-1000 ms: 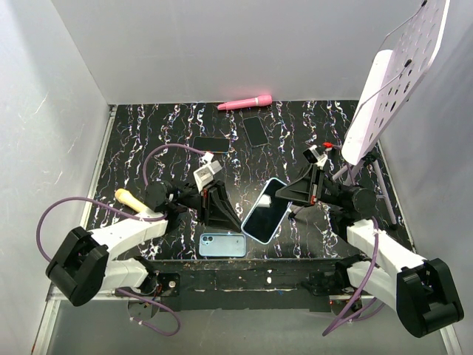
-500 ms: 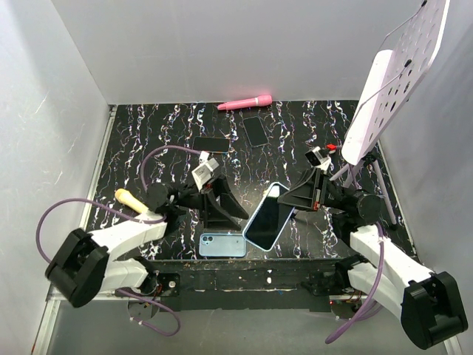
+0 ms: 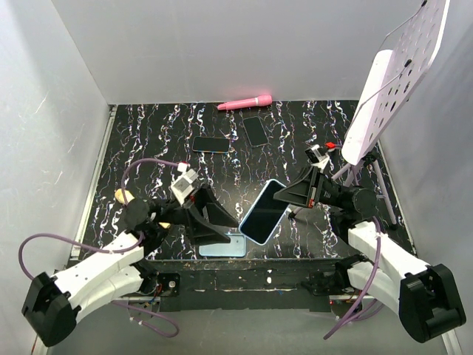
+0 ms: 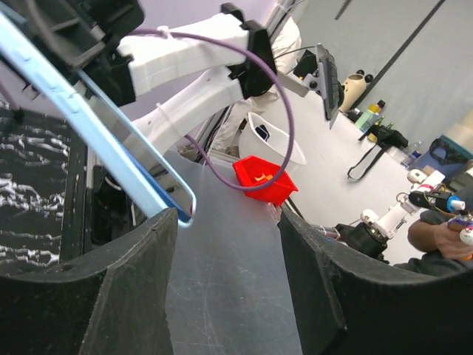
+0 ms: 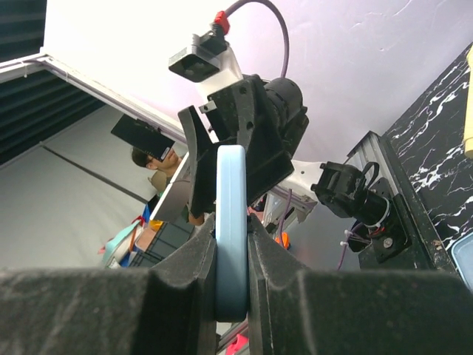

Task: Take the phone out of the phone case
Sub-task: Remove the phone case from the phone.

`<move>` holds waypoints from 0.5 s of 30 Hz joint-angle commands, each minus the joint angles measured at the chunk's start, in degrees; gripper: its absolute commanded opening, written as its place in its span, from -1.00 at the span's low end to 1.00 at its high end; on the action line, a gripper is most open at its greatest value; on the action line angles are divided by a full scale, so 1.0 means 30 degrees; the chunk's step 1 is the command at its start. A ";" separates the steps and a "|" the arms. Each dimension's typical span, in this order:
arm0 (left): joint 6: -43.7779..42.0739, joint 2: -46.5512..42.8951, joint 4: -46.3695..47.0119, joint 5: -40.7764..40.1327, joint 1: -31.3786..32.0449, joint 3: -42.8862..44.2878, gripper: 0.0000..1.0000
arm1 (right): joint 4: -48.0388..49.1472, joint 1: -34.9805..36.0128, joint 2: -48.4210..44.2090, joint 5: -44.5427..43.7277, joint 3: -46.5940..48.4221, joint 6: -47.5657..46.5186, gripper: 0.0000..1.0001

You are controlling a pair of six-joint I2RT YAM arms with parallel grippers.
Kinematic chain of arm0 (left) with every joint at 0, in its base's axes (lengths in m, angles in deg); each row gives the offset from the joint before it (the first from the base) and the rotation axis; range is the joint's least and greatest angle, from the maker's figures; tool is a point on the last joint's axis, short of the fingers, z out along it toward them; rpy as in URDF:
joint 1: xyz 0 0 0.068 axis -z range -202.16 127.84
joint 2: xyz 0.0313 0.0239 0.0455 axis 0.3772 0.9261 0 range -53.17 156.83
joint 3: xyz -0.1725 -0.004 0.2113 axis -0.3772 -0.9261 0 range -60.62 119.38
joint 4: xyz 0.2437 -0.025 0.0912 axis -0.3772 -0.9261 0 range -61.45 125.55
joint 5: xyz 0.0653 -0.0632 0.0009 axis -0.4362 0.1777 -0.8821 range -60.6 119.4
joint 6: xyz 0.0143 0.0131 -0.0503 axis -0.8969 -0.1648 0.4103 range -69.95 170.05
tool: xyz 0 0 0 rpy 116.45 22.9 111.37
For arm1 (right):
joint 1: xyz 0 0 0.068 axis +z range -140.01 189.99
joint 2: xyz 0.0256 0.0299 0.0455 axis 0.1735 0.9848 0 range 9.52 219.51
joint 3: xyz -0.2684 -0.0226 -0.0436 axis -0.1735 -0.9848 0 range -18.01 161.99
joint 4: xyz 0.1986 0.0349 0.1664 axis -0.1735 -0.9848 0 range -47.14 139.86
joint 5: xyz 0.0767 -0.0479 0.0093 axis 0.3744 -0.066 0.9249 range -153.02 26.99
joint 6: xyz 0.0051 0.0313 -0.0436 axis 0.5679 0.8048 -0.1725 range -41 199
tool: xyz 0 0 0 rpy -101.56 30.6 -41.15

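No lettering, brand, number or sign can be read anywhere I look: not on the case [image 5: 230, 222], the phones [image 3: 211, 144] or the worktop [image 3: 148, 140].

Glossy phone screen [image 3: 264, 213], smooth matt phone case [image 5: 230, 222] (perhaps silicone), marbled tabletop [image 3: 162, 140]

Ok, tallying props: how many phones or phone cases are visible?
4. A dark phone and a second dark phone lie far back; a blue-cased phone sits in the right gripper; a light-blue one lies at the near edge, partly under the left gripper.
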 commanded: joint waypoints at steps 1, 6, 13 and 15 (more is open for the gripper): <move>0.0128 0.1823 -0.0281 -0.0702 0.0295 0.0524 0.12 | 0.2422 -0.0081 -0.0011 -0.1104 0.1031 0.0391 -0.97; -0.0660 0.1975 -0.1359 -0.0613 0.0296 0.0700 0.06 | 0.2219 -0.0081 -0.0478 -0.1105 0.1118 0.0305 -0.97; -0.3652 -0.0311 -0.6727 -0.1025 0.0266 0.1286 0.07 | 0.1339 -0.0052 -0.1037 -0.1105 0.1148 -0.0018 -0.97; -0.2574 0.0213 -0.5530 -0.0645 0.0267 0.1170 0.09 | 0.1484 -0.0081 -0.0891 -0.1047 0.1294 -0.0018 -0.97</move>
